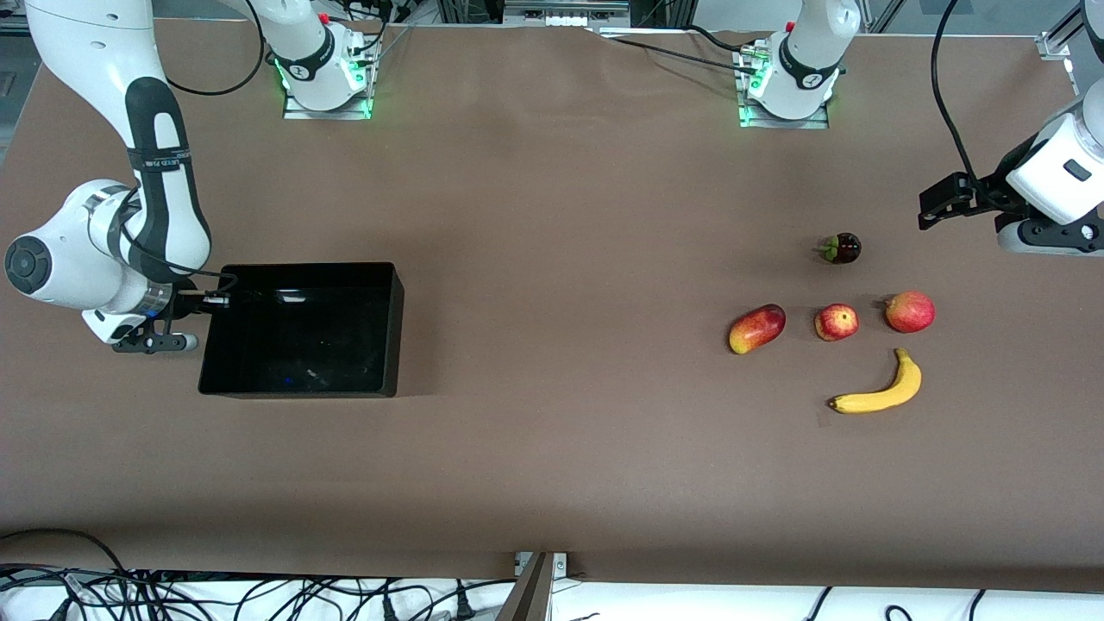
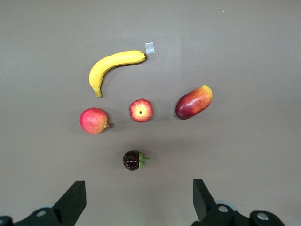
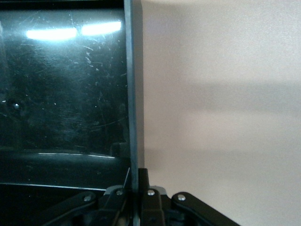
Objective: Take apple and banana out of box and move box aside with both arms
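The black box [image 1: 395, 332] sits toward the right arm's end of the table. My right gripper [image 1: 210, 301] is shut on the box's end wall; the right wrist view shows the fingers [image 3: 144, 181] pinching the thin wall [image 3: 130, 94]. The banana [image 1: 880, 392] and the small apple [image 1: 836, 322] lie toward the left arm's end, the banana nearer the front camera. My left gripper [image 1: 942, 200] is open and empty, up over the table by these fruits. Its wrist view shows the banana [image 2: 113, 66] and apple [image 2: 141, 110] past the open gripper [image 2: 138, 197].
A mango [image 1: 756, 329] and a round red fruit [image 1: 910, 311] lie on either side of the apple. A dark purple fruit [image 1: 841, 248] lies farther from the front camera than the apple. Cables run along the table's front edge [image 1: 259, 595].
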Available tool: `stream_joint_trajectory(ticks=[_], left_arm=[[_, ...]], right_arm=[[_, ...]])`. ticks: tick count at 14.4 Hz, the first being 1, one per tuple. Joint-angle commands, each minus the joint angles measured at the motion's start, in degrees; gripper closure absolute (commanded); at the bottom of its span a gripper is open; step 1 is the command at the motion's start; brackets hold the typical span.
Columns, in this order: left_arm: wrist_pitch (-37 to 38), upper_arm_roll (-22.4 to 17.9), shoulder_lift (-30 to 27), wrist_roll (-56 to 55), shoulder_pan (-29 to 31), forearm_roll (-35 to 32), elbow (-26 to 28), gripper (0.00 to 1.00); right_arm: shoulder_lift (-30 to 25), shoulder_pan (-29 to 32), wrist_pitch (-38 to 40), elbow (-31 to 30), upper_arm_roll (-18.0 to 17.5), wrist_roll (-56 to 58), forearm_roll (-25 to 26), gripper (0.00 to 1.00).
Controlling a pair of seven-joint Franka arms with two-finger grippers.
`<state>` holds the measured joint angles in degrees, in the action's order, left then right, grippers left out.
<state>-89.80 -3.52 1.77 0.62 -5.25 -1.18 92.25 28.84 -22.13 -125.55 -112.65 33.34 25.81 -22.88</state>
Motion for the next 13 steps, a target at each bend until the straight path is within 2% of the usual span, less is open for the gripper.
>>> stream_joint_trajectory(ticks=[1, 4, 8, 10, 13], left_arm=[[1.21, -0.34, -0.27, -0.35, -0.38, 0.56, -0.84, 0.00], [1.12, -0.34, -0.27, -0.35, -0.46, 0.56, -0.93, 0.00], [1.12, -0.34, -0.27, -0.35, -0.46, 0.56, -0.93, 0.00], [1.12, -0.34, -0.27, -0.27, -0.46, 0.56, -0.93, 0.00], [1.12, -0.34, -0.27, -0.27, -0.46, 0.56, -0.93, 0.00]], right_arm=[[-0.80, 0.07, -0.58, -0.90, -0.64, 0.30, -1.64, 0.02], [-2.55, -0.89, 1.61, 1.99, -0.81, -0.75, -1.64, 0.00], [-3.44, -5.54, 12.14, 11.73, -0.29, -11.79, -0.50, 0.00], [-4.66, -9.23, 15.06, 14.56, -0.11, -19.27, 2.99, 0.00], [-9.66, -12.93, 18.48, 15.09, -0.11, -25.26, 7.22, 0.00]])
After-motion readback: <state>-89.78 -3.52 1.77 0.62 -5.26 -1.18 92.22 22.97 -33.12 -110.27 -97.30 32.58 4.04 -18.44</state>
